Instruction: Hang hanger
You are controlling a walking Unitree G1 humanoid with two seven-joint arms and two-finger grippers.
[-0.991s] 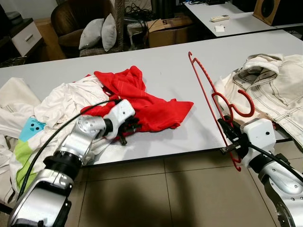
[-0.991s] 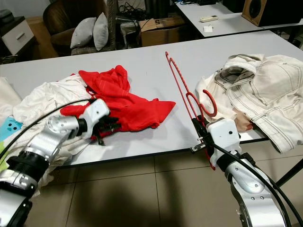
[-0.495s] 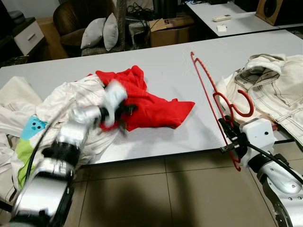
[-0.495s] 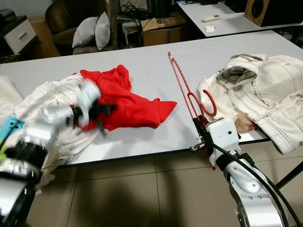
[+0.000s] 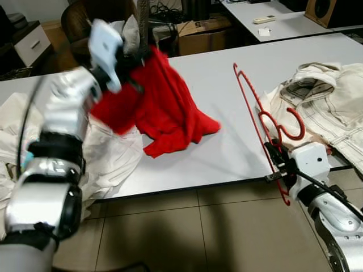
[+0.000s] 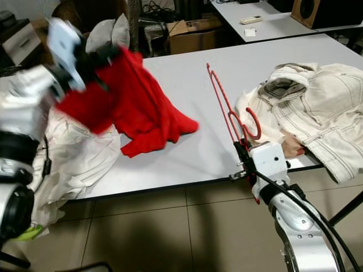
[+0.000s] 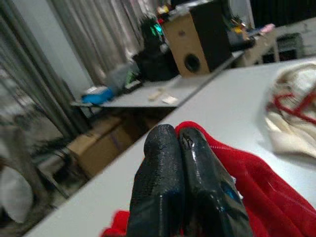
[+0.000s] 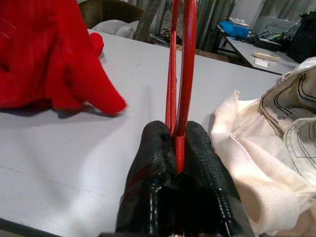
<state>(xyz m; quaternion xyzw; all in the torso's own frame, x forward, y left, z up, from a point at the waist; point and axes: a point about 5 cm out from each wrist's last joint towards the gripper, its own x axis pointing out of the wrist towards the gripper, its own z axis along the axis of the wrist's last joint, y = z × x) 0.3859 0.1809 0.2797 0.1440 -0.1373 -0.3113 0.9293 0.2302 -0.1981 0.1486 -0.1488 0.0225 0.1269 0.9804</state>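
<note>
At the near edge of the grey table point(image 5: 215, 141), the right gripper point(image 5: 276, 160) was clenched on the red hanger point(image 5: 252, 107), its 2 black fingers point(image 8: 158, 163) pinching the thin frame. The hanger stood on edge, its hook beside a cream jacket point(image 5: 323, 105) on the robot's right. Farther back on the left, the left gripper point(image 5: 127, 56) was up high, squeezed tight on a red shirt point(image 5: 164, 107). The shirt's low end lay on the table. White clothes point(image 5: 110, 158) hung over the left edge.
</note>
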